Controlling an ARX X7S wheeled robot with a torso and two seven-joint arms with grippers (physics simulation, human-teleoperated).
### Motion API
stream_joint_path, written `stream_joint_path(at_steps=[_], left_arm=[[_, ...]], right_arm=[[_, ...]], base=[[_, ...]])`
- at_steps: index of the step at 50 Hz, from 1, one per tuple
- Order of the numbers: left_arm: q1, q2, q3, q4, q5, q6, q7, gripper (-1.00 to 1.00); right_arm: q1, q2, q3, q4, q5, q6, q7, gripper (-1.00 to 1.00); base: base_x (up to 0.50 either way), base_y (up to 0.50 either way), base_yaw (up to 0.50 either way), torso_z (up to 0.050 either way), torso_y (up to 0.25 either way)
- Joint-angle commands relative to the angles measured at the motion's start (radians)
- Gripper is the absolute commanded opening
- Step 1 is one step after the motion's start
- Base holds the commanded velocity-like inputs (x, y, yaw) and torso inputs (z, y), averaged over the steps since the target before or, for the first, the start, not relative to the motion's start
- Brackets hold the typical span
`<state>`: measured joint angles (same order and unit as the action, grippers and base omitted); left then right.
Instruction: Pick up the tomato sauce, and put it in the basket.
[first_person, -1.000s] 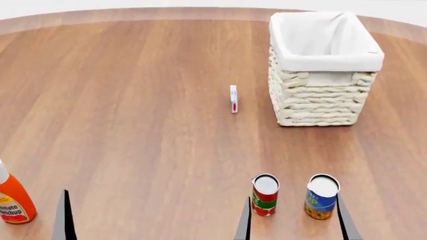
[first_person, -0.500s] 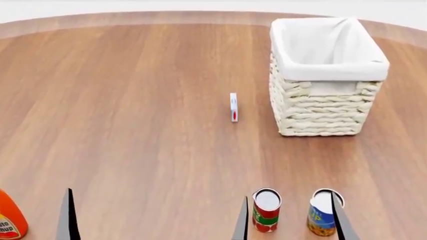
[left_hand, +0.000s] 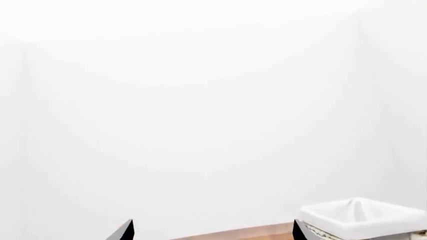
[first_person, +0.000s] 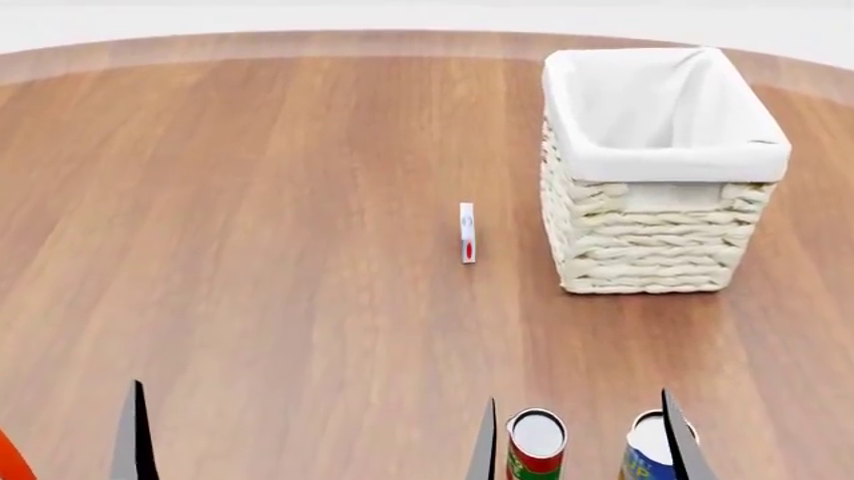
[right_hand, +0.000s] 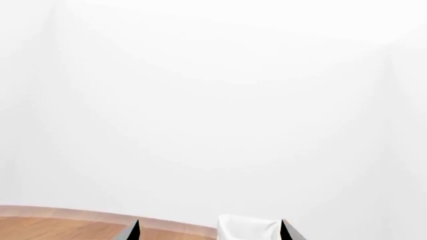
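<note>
The tomato sauce (first_person: 537, 447), a small can with a silver top and a red and green label, stands at the head view's bottom edge. The cream wicker basket (first_person: 641, 225) with white lining stands at the far right. It also shows in the left wrist view (left_hand: 363, 220) and the right wrist view (right_hand: 248, 229). My right gripper (first_person: 582, 450) is open, and its dark fingertips frame the tomato sauce in the picture. Only one fingertip (first_person: 134, 435) of my left gripper shows in the head view. In its wrist view the left gripper (left_hand: 212, 232) is open and empty. Both wrist cameras face the white wall.
A blue-and-yellow can (first_person: 650, 452) stands right beside the tomato sauce. A small white and red box (first_person: 467, 232) stands left of the basket. A sliver of the orange ketchup bottle (first_person: 7, 462) shows at the bottom left. The wooden table (first_person: 267, 200) has a curved far edge.
The head view has shifted, so all objects slid down the frame. The cans are cut by the bottom edge and the ketchup bottle has nearly left view. The grippers stay open.
</note>
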<state>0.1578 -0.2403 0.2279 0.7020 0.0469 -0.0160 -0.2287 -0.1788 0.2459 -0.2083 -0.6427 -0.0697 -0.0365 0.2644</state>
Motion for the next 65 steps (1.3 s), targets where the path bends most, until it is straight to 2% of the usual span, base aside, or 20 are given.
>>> stream_joint_path(at_steps=[1,65], left_arm=[[0.005,-0.007,0.002,0.008,-0.01,0.0,-0.006,1.0],[0.013,-0.038,0.025,-0.002,-0.011,0.016,-0.045,1.0]], right_arm=[[-0.005,0.007,-0.003,-0.006,0.002,-0.001,0.007,1.0],[0.001,0.037,-0.033,0.007,0.003,-0.008,0.037,1.0]], base=[[0.12,0.0,0.0,0.0,0.0],[0.14,0.0,0.0,0.0,0.0]])
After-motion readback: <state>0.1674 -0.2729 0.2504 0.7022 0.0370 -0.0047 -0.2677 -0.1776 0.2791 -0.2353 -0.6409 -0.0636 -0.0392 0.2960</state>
